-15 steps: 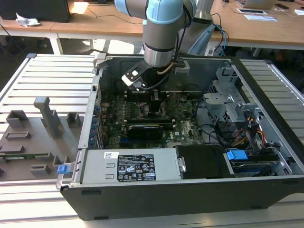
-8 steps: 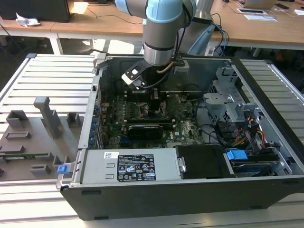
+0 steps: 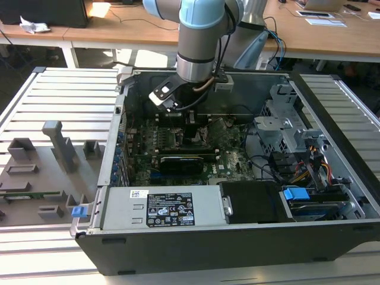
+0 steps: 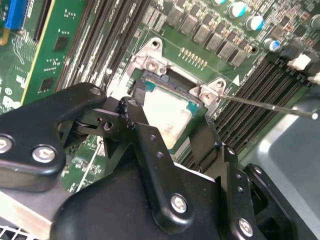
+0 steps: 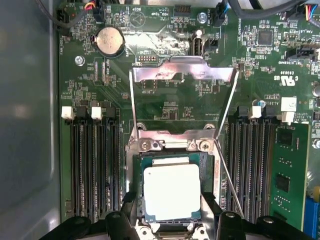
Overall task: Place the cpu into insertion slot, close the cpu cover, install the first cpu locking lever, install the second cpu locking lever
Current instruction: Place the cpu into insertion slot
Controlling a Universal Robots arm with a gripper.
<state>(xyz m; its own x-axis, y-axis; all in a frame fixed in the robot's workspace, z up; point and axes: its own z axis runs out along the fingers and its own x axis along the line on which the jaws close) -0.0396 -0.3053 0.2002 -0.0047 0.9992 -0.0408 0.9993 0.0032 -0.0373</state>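
The cpu (image 5: 171,190), a silver-topped square chip with a thin green rim, lies in the insertion slot (image 5: 206,165), its metal rim showing around the chip. My gripper (image 5: 171,206) straddles the chip, and its black fingers (image 5: 131,210) stand open around it. In the second wrist view the cpu (image 4: 167,117) sits between the same fingers (image 4: 137,130) of the gripper (image 4: 165,120). The cpu cover (image 5: 182,72) stands raised open behind the socket. A thin locking lever (image 4: 270,106) sticks out free beside the slot. In the exterior view the gripper (image 3: 193,124) reaches down into the open computer case (image 3: 196,237).
Rows of black memory slots (image 5: 95,165) flank the socket on both sides. A round coin battery (image 5: 110,41) lies beyond the cover. The case holds a power supply (image 3: 160,208) and a drive cage (image 3: 285,124). A grey fixture tray (image 3: 41,166) lies at the exterior view's left.
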